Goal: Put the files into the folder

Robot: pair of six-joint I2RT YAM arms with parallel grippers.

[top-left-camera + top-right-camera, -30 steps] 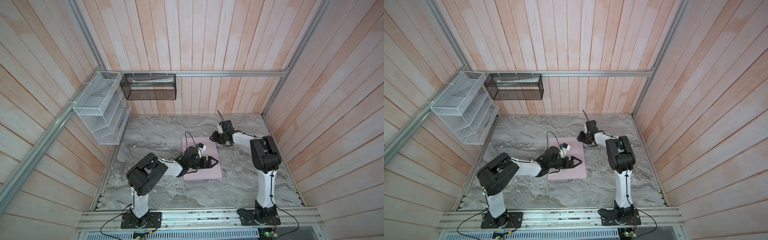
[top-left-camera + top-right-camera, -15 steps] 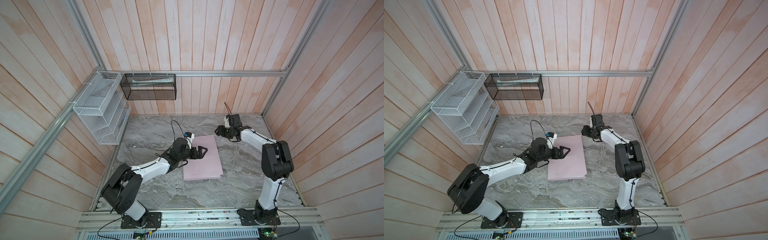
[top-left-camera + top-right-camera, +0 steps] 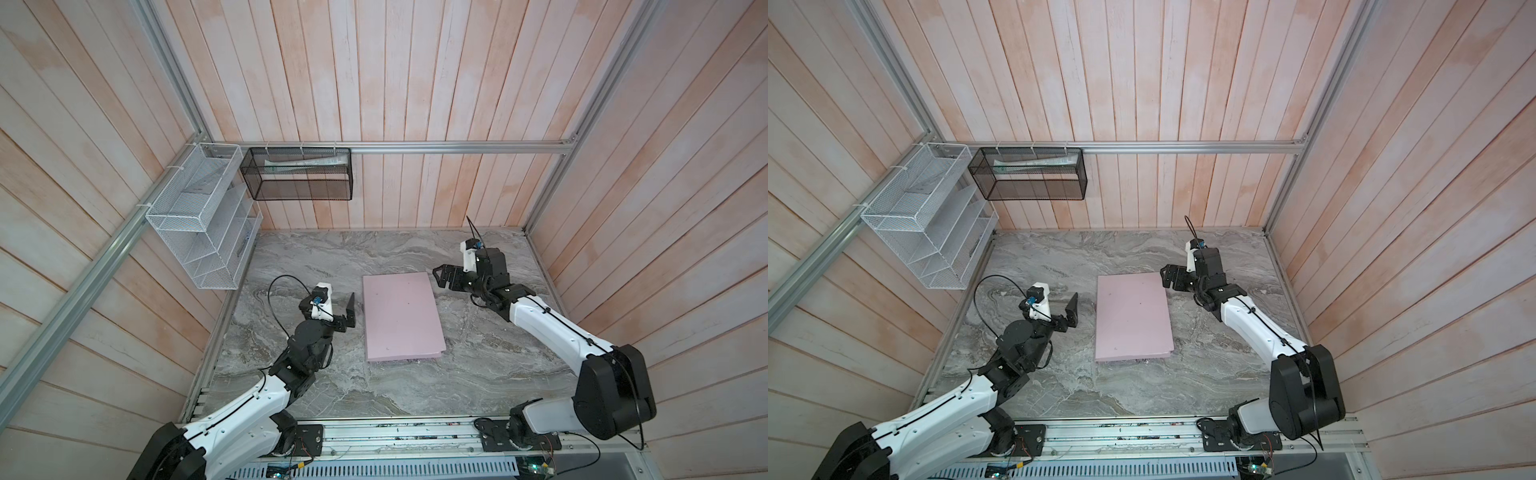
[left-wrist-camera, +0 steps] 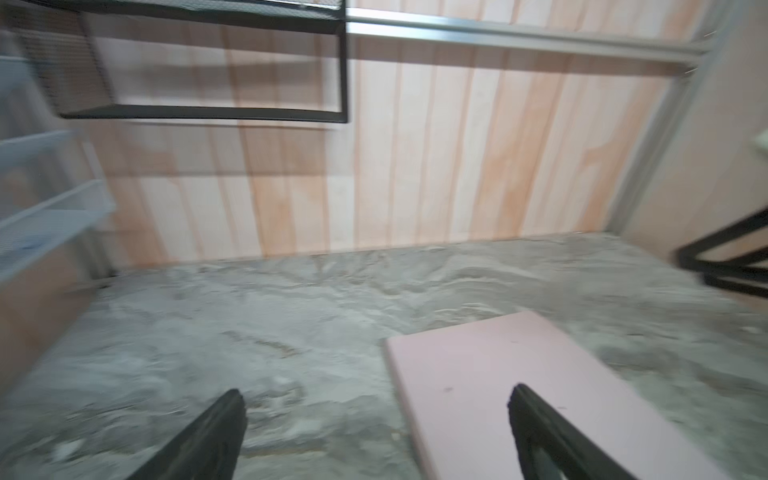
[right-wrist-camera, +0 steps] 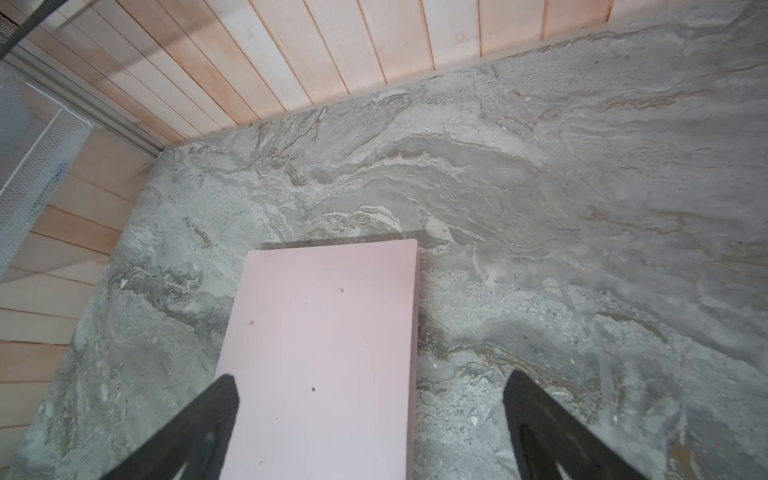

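**Folder shut and flat, both grippers wide and empty**

The pink folder [image 3: 401, 318] lies closed mid-desk [image 3: 316, 257], and no files are showing, so whether they are inside I cannot tell. The left gripper [image 3: 352, 316] hangs just off the folder's left edge, jaws spread wide, holding nothing. The right gripper [image 3: 439, 277] sits at the folder's far right corner, also fully spread and empty, with one finger over the cover and one past it. The right one looks the bigger risk: a deep dip there could snag the corner, then lift the cover or skid the whole folder. A sideways drift by the left gripper, once lowered, could nudge the thin folder askew. If sheets are loose inside, either knock might slide them out of an open edge.
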